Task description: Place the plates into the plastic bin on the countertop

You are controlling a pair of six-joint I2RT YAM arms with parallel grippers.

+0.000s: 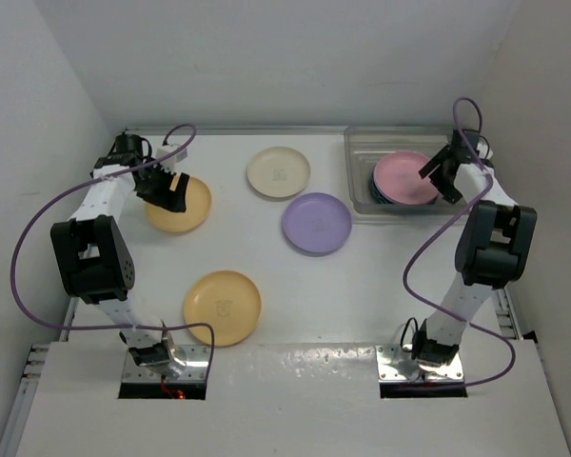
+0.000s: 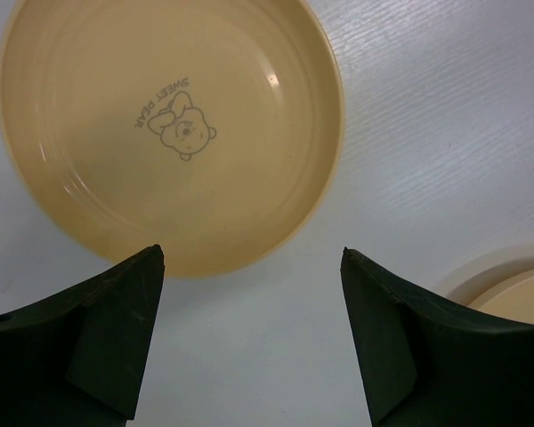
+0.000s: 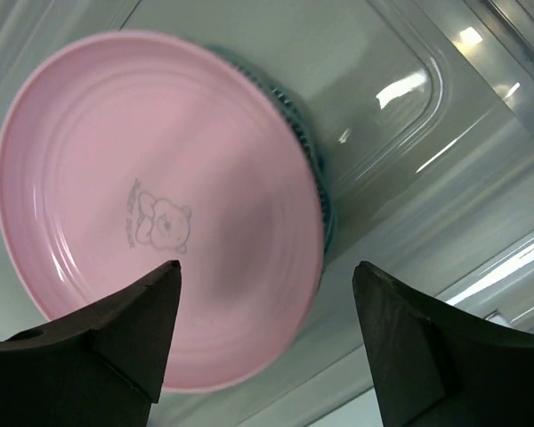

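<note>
The clear plastic bin (image 1: pixel 360 157) stands at the back right of the white countertop (image 1: pixel 381 286). In it a pink plate (image 1: pixel 404 177) lies on top of teal plates (image 3: pixel 319 191). My right gripper (image 1: pixel 443 175) hovers open over the pink plate (image 3: pixel 151 205), whose near edge looks blurred; its jaws (image 3: pixel 267 267) grip nothing. A yellow-orange plate (image 1: pixel 183 208) lies at the back left, with my left gripper (image 1: pixel 169 190) open just above its near edge. In the left wrist view that plate (image 2: pixel 169 124) lies just ahead of the open jaws (image 2: pixel 254 258).
Loose on the countertop lie a cream plate (image 1: pixel 279 172), a lavender plate (image 1: pixel 316 223) and a second yellow-orange plate (image 1: pixel 222 307). The rim of another plate (image 2: pixel 516 294) shows at the lower right of the left wrist view. White walls enclose the back and both sides.
</note>
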